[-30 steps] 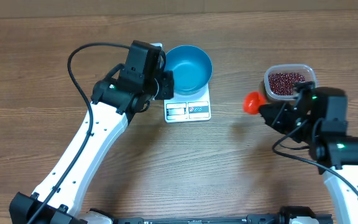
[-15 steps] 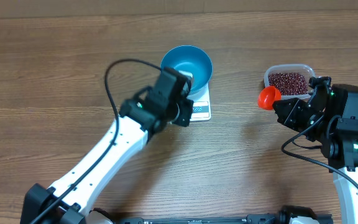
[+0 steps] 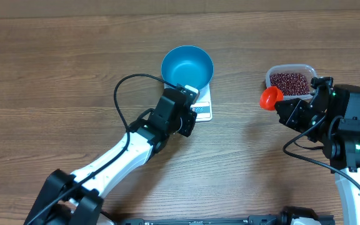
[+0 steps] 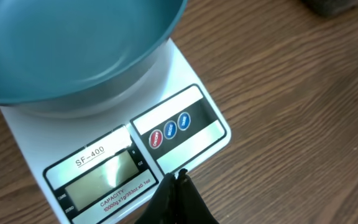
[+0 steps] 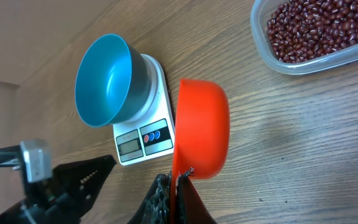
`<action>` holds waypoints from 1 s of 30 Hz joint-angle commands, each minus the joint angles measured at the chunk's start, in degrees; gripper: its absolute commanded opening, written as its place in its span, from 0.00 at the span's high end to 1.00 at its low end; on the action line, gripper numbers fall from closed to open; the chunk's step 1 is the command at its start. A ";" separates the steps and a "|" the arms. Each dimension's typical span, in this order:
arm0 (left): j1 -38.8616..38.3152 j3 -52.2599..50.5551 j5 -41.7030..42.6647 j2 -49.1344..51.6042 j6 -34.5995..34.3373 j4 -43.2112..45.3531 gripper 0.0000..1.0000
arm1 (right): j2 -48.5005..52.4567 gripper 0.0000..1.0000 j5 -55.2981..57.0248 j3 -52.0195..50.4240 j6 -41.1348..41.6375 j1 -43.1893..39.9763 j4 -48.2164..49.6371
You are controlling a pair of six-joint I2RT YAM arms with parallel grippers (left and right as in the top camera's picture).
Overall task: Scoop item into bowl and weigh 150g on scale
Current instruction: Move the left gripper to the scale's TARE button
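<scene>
My left gripper (image 4: 178, 194), jaws together, points at the scale's (image 4: 185, 134) 6 o'clock edge. My right gripper (image 5: 174, 186) clamps the orange scoop (image 5: 201, 134), with the beans (image 5: 312, 28) at its 2 o'clock.

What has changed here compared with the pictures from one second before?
The left tool moved from beside the round blue bowl to the front edge of the white kitchen scale and shut. The right tool, shut on the orange plastic scoop, carried it closer to the clear plastic tub of dark red beans. The bowl stayed empty on the scale.
</scene>
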 commanded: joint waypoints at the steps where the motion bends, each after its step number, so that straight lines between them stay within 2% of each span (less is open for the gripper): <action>1: -0.31 -0.85 0.24 3.76 2.78 1.99 0.96 | -0.59 0.96 0.59 1.49 -0.02 -0.37 0.63; 8: -0.55 -0.85 0.22 9.64 2.73 7.50 0.96 | -0.59 0.96 0.59 1.44 -0.02 -0.37 0.59; 30: -0.55 -0.85 -4.57 14.53 2.49 14.38 0.96 | -0.57 0.96 0.59 1.44 -0.02 -0.37 0.00</action>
